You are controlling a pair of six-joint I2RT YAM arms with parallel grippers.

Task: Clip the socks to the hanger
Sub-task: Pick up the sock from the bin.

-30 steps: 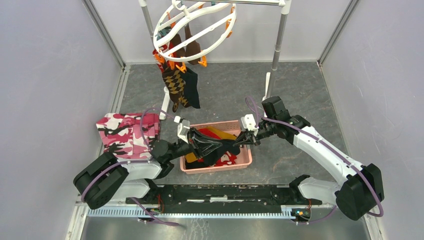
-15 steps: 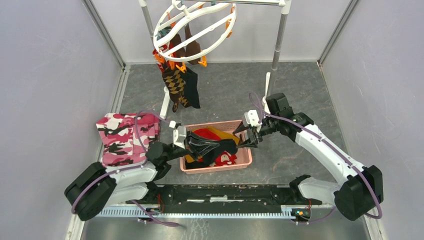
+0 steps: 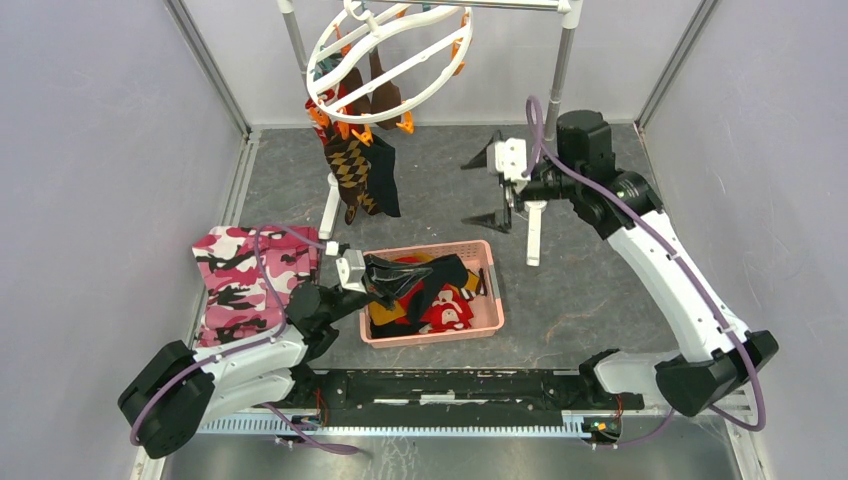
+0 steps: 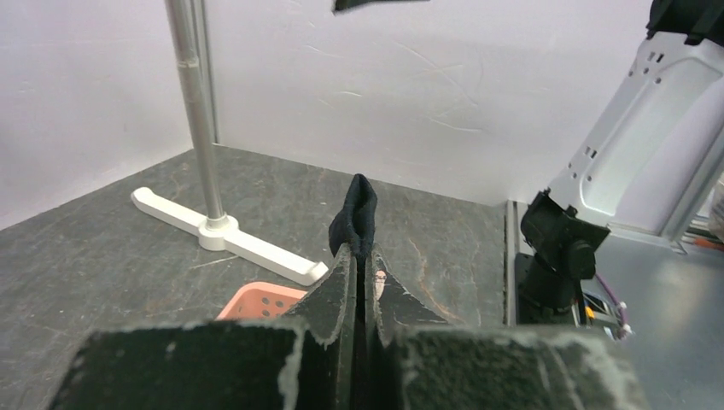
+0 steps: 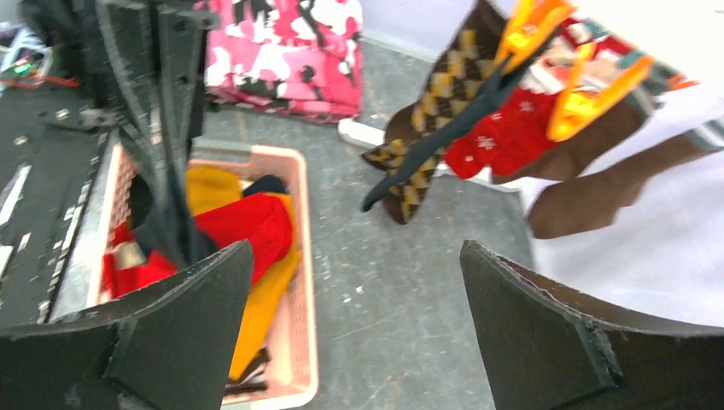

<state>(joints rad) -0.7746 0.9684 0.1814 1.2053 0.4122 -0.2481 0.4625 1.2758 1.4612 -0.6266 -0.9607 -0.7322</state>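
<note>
Moved: right gripper (image 3: pixel 487 192) has risen off the basket (image 3: pixel 493 312) to upper centre, jaws wide.
Left gripper (image 3: pixel 418 281): pinches a black sock (image 3: pixel 447 271) over the basket, centre.
Hanger (image 3: pixel 388 62): white rings, top centre; argyle socks (image 3: pixel 350 168) clipped.

White links (image 3: pixel 665 272); black joints (image 3: pixel 715 378); purple cables (image 3: pixel 530 115); black tools (image 3: pixel 490 190).
</note>
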